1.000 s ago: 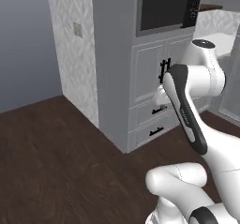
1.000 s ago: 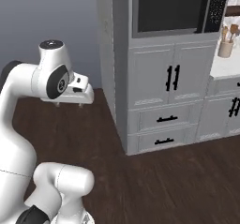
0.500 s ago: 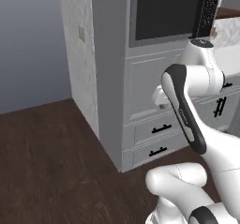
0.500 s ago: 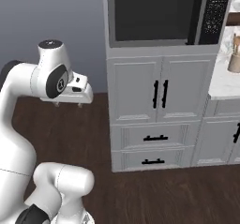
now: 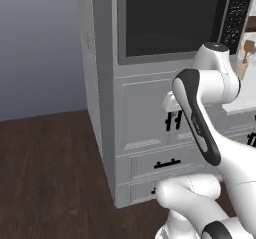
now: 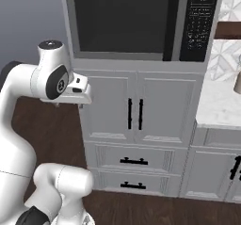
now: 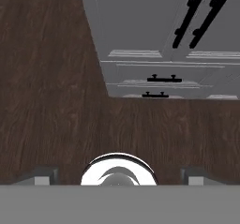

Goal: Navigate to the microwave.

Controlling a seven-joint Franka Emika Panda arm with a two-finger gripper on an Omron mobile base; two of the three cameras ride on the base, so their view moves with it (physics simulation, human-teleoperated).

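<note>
One microwave (image 6: 136, 24) is all I'm tracking, and it's sitting high in the tall grey cabinet column (image 6: 141, 125), filling the column's top from edge to edge: boxy, with a wide dark glass door in a grey frame, one vertical black bar handle (image 6: 172, 21) and one black control panel (image 6: 199, 19) with small white markings along its right side. In the left base view the microwave (image 5: 170, 20) shows at an angle, above the arm's elbow. Below it I count two panelled cabinet doors, each with a slim vertical black handle (image 6: 135, 114), the pair meeting at the centre, and under those two shallow drawers, each with one short horizontal black pull (image 6: 131, 161). All of it looks matte painted grey with raised frame mouldings. To the column's right a pale counter (image 6: 216, 104) runs off, with a patterned tile wall behind it and a beige pot at its far right edge (image 6: 237, 80). From the hand view I'm looking down at dark wood-grain floor (image 7: 51, 101), planks running away from me, with the column's bottom corner and both drawers at the top. I see two grey finger tips (image 7: 37, 176) low in that view, set wide apart with the white round robot base showing between them, so the gripper (image 7: 117, 177) is spread and holding nothing.
</note>
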